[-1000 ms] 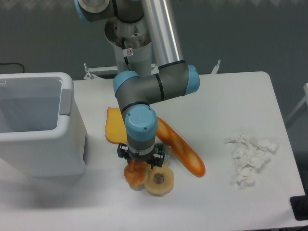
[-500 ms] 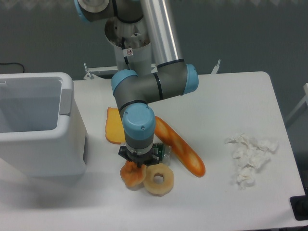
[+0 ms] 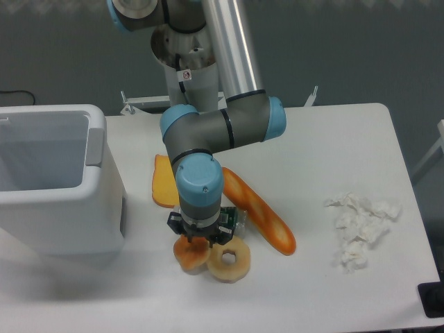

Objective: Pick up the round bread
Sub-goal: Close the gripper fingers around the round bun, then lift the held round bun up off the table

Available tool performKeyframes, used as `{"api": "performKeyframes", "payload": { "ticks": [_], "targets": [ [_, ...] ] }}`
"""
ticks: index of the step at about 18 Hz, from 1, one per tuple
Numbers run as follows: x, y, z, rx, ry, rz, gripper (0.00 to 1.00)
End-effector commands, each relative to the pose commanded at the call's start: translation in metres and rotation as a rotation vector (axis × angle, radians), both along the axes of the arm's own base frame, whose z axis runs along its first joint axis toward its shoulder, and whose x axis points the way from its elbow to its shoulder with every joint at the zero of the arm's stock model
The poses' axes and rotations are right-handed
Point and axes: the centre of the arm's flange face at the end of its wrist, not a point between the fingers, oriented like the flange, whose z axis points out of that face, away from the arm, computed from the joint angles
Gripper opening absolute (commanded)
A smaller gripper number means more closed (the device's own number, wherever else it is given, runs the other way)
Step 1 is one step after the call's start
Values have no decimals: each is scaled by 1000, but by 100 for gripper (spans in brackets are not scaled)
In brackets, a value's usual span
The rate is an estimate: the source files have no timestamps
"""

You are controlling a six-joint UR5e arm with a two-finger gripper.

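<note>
The round bread point(image 3: 190, 254) is a small glossy orange-brown bun near the table's front edge, partly hidden under the arm's wrist. My gripper point(image 3: 193, 243) points straight down onto its top. The fingers show below the wrist, standing open with their tips down at the top of the bun. A pale ring-shaped bagel point(image 3: 229, 261) lies against the bun's right side.
A long orange baguette point(image 3: 259, 212) runs diagonally right of the wrist. A flat yellow-orange slice point(image 3: 165, 183) lies behind it. A large white bin point(image 3: 52, 182) fills the left side. Crumpled white tissue point(image 3: 361, 226) sits at the right.
The wrist has hardly moved over the bun. The bun and bagel stay about where they were.
</note>
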Motion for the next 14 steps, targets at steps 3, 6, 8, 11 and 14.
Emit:
{"api": "performKeyframes", "payload": {
  "ticks": [3,6,8,11,14],
  "targets": [
    [-1,1,-11,-12,-9,0,100],
    [-2,3,-21,-15,-11,0,100],
    [-2,3,-25,-18,-14,0,100],
    [-1,3,-26,-19,-19,6,83],
    [0,3,-27,-20,-22,46,46]
  ]
}}
